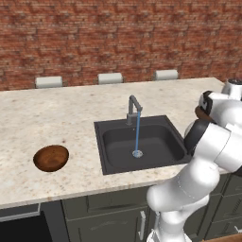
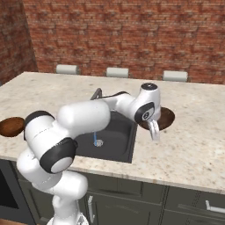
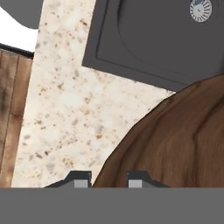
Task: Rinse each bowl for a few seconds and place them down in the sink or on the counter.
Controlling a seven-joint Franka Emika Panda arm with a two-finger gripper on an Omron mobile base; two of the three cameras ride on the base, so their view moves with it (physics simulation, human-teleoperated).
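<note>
One dark wooden bowl [image 2: 166,117] is at the counter [image 2: 184,149] just right of the sink [image 2: 119,141]. My gripper [image 2: 154,131] points down at its near rim. In the hand view this bowl [image 3: 175,144] covers the lower right, and its rim runs between my two fingertips, but the gripper [image 3: 107,180] is open. I cannot tell whether the bowl is lifted off the stone. The other bowl [image 1: 51,157] rests upright on the counter [image 1: 56,118] left of the sink [image 1: 111,146], apart from the arm.
Water runs in a thin blue stream [image 1: 137,134] from the grey faucet [image 1: 133,108] onto the drain [image 1: 137,153]. A brick wall with three pale blocks [image 1: 110,78] backs the counter. The counter's front edge and a wooden floor [image 3: 11,113] lie beside the hand.
</note>
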